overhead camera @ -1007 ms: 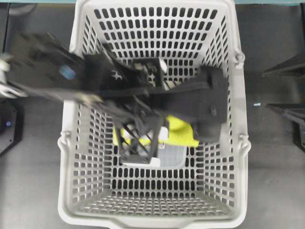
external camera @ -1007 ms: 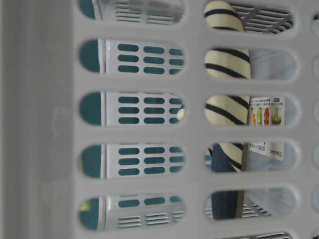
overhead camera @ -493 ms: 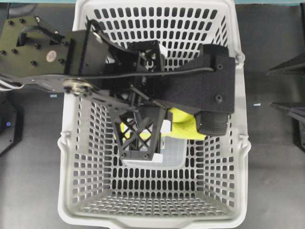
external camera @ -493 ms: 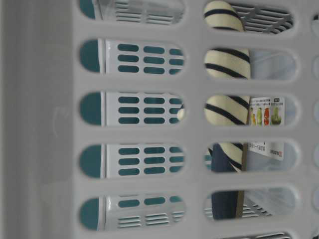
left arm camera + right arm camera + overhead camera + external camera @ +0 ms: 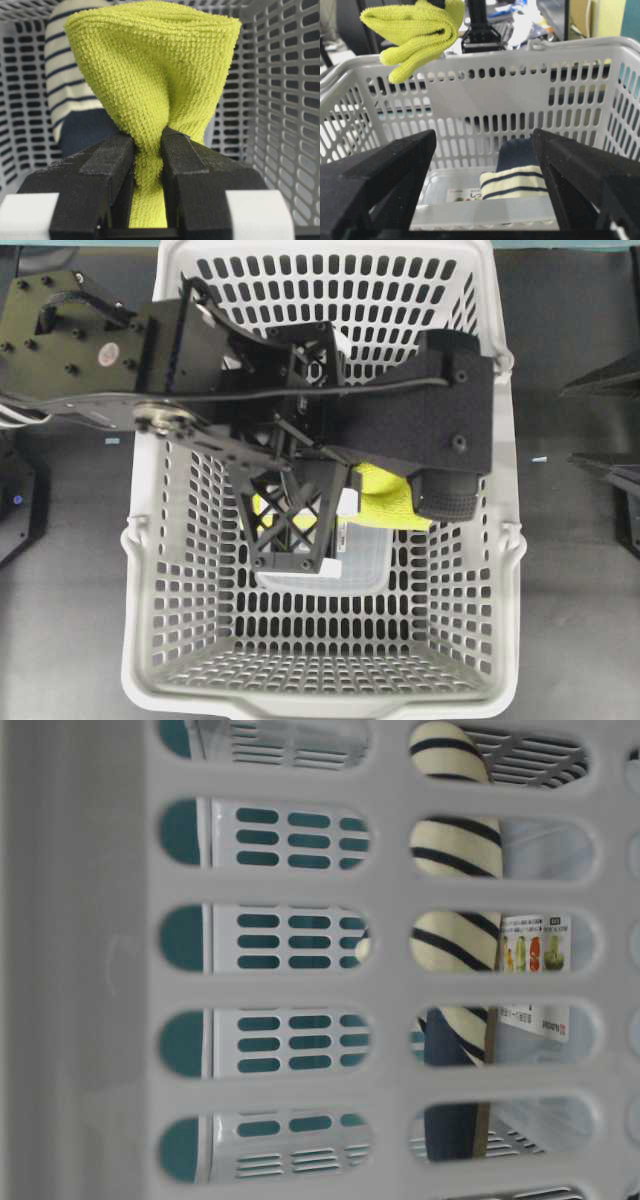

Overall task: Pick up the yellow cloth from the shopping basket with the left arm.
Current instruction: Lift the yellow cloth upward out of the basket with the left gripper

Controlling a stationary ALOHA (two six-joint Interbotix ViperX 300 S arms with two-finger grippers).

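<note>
Yellow cloth [image 5: 150, 85] was pinched tight in the left gripper [image 5: 148, 150], as the left wrist view showed. Both black fingers [image 5: 107, 160] squeezed a fold of it, and the rest puffed out in a fuzzy bunch past them. In the right wrist view the cloth [image 5: 417, 32] hung at the upper left of the frame, up above the far rim of the basket [image 5: 485, 55]. So it was off the basket floor and touched nothing else.

From above, the left arm [image 5: 200, 370] reached from the upper left across the basket [image 5: 505, 570], with a bit of yellow peeking out under it near the middle. A striped slipper [image 5: 512, 182] lay down inside the basket on a clear box [image 5: 365, 565]. The right gripper [image 5: 485, 150] had its jaws wide apart, held nothing, and sat about level with the basket rim.

The grab looked done, and the step in hand was the lift. Next, the arm would need to keep its squeeze and carry the cloth clear of the rim, because a loose corner could catch on it.
</note>
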